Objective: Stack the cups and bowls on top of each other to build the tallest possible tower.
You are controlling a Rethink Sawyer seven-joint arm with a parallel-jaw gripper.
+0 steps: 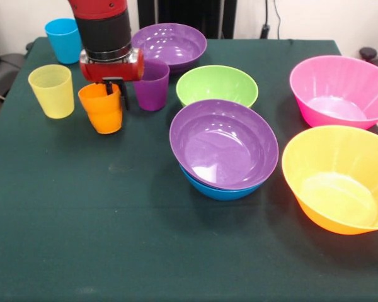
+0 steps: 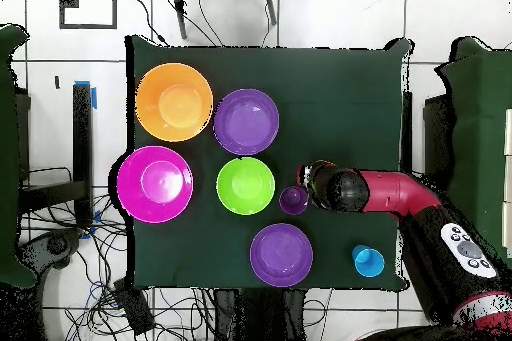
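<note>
Near the middle of the dark green worktop [image 1: 113,239] stands the only stacking done so far: a glossy purple plastic bowl [image 1: 223,143] nested, tilted, in a blue plastic bowl [image 1: 217,189] whose rim just shows beneath it. Everything else is placed from this pair. Behind it sits a single green plastic bowl [image 1: 217,85], and farther behind, a second purple bowl [image 1: 169,45]. To its right in the front view are the large translucent pink bowl [image 1: 340,91] and the large translucent orange bowl [image 1: 337,179], both apart and empty. To its left stand the small tapered tumblers: a purple cup [image 1: 152,87], a yellow cup [image 1: 51,91], a blue cup [image 1: 64,40] at the far corner, and an orange cup [image 1: 102,108]. The red and black gripper [image 1: 113,91] hangs at the orange cup, one dark finger over its rim; I judge the fingers to be pinching its wall. Four bowls and all four cups remain unstacked, so the tower is barely begun.
</note>
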